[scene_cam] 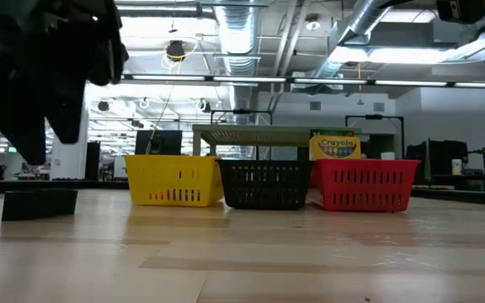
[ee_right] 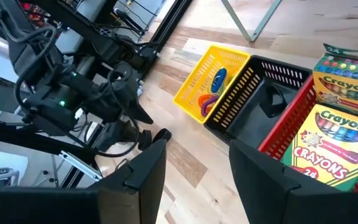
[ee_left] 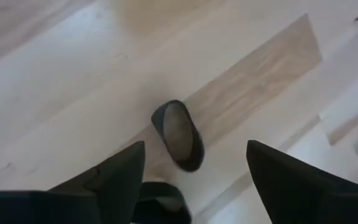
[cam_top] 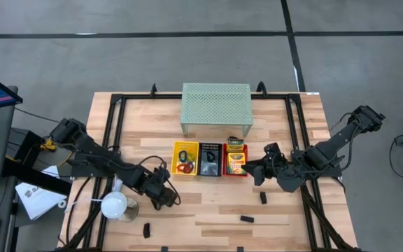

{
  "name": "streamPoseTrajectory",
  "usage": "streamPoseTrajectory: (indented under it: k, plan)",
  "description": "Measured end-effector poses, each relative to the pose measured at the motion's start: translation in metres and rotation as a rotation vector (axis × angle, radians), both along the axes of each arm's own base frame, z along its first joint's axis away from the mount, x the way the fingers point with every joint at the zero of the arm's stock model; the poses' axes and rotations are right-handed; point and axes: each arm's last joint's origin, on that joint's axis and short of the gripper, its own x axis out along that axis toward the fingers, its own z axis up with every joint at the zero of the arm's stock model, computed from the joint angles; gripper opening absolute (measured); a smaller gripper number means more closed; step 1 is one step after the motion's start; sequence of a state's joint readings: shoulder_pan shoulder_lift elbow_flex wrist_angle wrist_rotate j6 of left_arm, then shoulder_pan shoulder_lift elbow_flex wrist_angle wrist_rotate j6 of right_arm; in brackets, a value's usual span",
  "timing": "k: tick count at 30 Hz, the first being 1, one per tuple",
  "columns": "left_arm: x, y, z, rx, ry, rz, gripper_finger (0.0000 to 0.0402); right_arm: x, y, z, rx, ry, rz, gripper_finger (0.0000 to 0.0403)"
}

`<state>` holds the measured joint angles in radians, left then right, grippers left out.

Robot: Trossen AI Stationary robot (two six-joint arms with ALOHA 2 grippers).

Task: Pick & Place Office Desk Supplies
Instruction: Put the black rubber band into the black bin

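— Left gripper point(ee_left: 194, 180)?
— Fingers spread wide above a small black clip point(ee_left: 179, 135) lying on the wooden table point(ee_left: 73, 93), gripping nothing.
— Right gripper point(ee_right: 197, 168)?
— Fingers parted, empty, just right of the red basket point(cam_top: 236, 171) holding yellow-green crayon boxes point(ee_right: 334, 146).

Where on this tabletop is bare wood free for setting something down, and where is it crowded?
Free: the wood strip between the pale green mesh shelf and table's right edge, and the near-right corner past the small black clips. Crowded: the yellow, black and red baskets with both grippers flanking them, and the white round-headed lamp.
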<state>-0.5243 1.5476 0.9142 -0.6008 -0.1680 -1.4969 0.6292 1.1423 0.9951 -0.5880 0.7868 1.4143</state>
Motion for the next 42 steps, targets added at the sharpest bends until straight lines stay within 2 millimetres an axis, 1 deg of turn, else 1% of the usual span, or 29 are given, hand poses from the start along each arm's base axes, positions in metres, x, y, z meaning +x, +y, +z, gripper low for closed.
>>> streamPoseTrajectory:
  k: [7, 12, 16, 18, 20, 22, 25, 26, 28, 30, 33, 36, 40, 42]
  plan:
    - [0.010, -0.002, -0.020, -0.002, 0.031, 0.061, 0.0259, 0.000, 0.000, 0.000, -0.003, 0.005, 0.005, 0.0173]
    - [0.014, -0.006, -0.035, -0.016, 0.078, 0.053, 0.0246, 0.000, 0.000, 0.000, -0.005, 0.006, 0.006, 0.0173]
    - [0.014, -0.006, -0.042, -0.020, 0.119, 0.060, 0.0225, 0.000, 0.000, 0.000, -0.005, 0.005, 0.006, 0.0173]
    - [0.013, -0.006, -0.042, -0.022, 0.128, 0.071, 0.0200, 0.000, 0.000, 0.000, -0.005, 0.005, 0.006, 0.0173]
    - [0.012, -0.005, -0.042, -0.017, 0.134, 0.076, 0.0164, 0.000, 0.000, 0.000, -0.005, 0.005, 0.006, 0.0173]
    - [0.011, -0.004, -0.042, -0.012, 0.143, 0.078, 0.0114, 0.000, 0.000, 0.000, -0.005, 0.006, 0.006, 0.0173]
    - [0.013, -0.006, -0.042, -0.034, 0.131, 0.062, 0.0029, 0.000, 0.000, 0.000, -0.007, 0.006, 0.007, 0.0173]
    - [0.014, -0.007, -0.041, -0.043, 0.124, 0.048, 0.0016, 0.000, 0.000, 0.000, -0.008, 0.007, 0.008, 0.0173]
    - [0.015, -0.007, -0.041, -0.054, 0.105, 0.040, 0.0010, 0.000, 0.000, 0.000, -0.009, 0.008, 0.008, 0.0173]
    - [0.019, -0.010, -0.036, -0.084, 0.051, 0.022, 0.0005, 0.000, 0.000, 0.000, -0.009, 0.008, 0.008, 0.0173]
    - [0.025, -0.013, -0.023, -0.126, -0.065, -0.053, 0.0005, 0.000, 0.000, 0.000, -0.009, 0.008, 0.008, 0.0173]
    - [0.030, -0.016, -0.002, -0.148, -0.226, -0.157, 0.0003, 0.000, 0.000, 0.000, -0.008, 0.007, 0.008, 0.0173]
    - [0.032, -0.014, 0.030, -0.088, -0.443, -0.254, 0.0002, 0.000, 0.000, 0.000, -0.006, 0.006, 0.006, 0.0173]
    - [0.032, -0.007, 0.043, -0.031, -0.519, -0.257, 0.0002, 0.000, 0.000, 0.000, -0.006, 0.006, 0.007, 0.0173]
